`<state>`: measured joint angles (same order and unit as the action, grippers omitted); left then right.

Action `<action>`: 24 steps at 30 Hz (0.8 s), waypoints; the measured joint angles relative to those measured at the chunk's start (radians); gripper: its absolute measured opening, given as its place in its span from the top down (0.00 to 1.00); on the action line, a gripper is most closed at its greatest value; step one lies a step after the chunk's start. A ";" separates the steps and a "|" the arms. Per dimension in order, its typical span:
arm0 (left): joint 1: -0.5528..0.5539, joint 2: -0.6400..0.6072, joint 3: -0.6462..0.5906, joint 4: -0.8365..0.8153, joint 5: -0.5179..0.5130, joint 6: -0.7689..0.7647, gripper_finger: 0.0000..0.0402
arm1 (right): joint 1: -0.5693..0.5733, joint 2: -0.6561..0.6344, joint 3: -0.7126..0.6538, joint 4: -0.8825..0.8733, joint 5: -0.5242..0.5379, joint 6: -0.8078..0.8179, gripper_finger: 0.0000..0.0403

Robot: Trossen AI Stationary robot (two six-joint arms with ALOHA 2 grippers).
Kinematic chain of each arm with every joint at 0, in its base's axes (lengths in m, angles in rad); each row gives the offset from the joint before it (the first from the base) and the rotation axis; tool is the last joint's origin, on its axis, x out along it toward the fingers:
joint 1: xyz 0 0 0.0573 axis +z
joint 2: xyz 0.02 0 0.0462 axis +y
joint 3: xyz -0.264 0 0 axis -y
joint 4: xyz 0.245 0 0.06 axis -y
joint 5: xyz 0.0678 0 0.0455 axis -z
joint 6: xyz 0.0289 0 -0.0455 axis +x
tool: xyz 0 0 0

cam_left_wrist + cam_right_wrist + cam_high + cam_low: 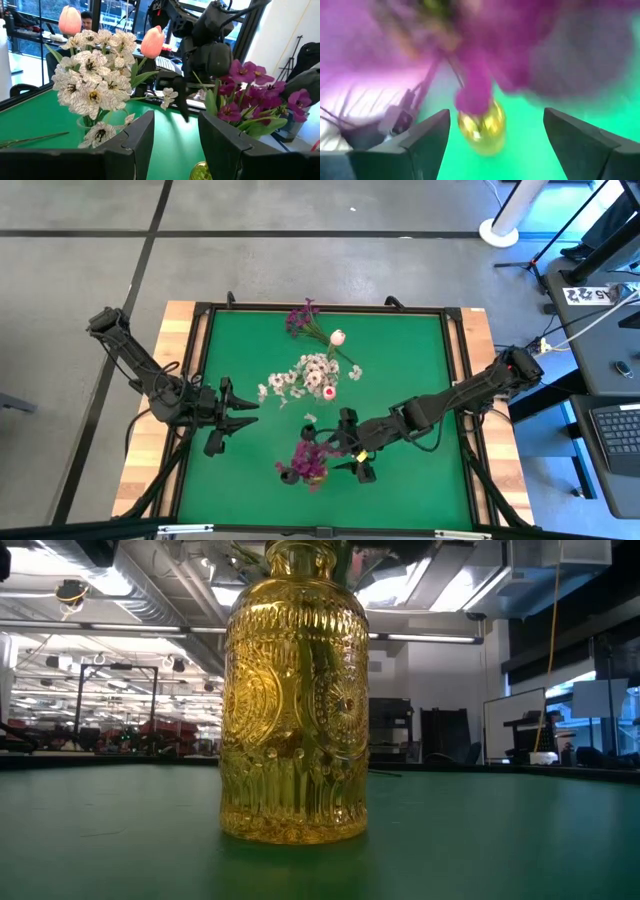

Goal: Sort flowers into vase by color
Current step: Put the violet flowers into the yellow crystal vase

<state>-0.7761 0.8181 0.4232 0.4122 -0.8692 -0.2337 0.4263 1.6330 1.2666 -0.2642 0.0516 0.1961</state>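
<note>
So there's a gold embossed glass vase sitting upright on the green-topped desk, toward the near edge, and it's got a bunch of magenta-purple flower sprigs sticking out of its neck. In the low view the vase fills the middle of the shot, with thin green stems showing through the glass.

The right gripper is moving just beside the vase, on its right side, fingers spread apart and not gripping anything. From the right wrist camera you look past the two dark fingers straight at the gold vase, with a big purple blur of petals right above it.

The left gripper sits well off to the left of the vase, also released, nothing between the fingers.

Behind the vase, toward the desk's middle, there's a cluster of small white blossoms standing up in what looks like a clear container, with a pale pink tulip among them. A few white blossoms stick out from it above the green surface. Farther back still, near the far edge, another magenta-purple sprig lies flat on the desk, with a pale pink-white tulip just beside it.
</note>
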 joint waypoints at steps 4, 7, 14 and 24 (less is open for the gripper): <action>-0.004 0.000 0.000 0.000 -0.001 -0.001 0.63 | 0.000 -0.028 0.045 -0.182 0.069 0.025 0.21; -0.012 0.000 0.000 -0.001 0.000 0.000 0.63 | 0.000 -0.061 0.067 -0.272 0.119 0.036 0.21; -0.029 0.000 0.000 -0.002 -0.004 0.000 0.63 | 0.008 -0.182 0.070 -0.378 0.273 0.036 0.21; -0.031 -0.001 0.000 -0.025 -0.010 0.007 0.63 | -0.091 -0.383 -0.155 -0.353 0.413 0.059 0.21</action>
<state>-0.8066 0.8172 0.4232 0.3870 -0.8792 -0.2265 0.3351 1.2497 1.1116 -0.6169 0.4650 0.2548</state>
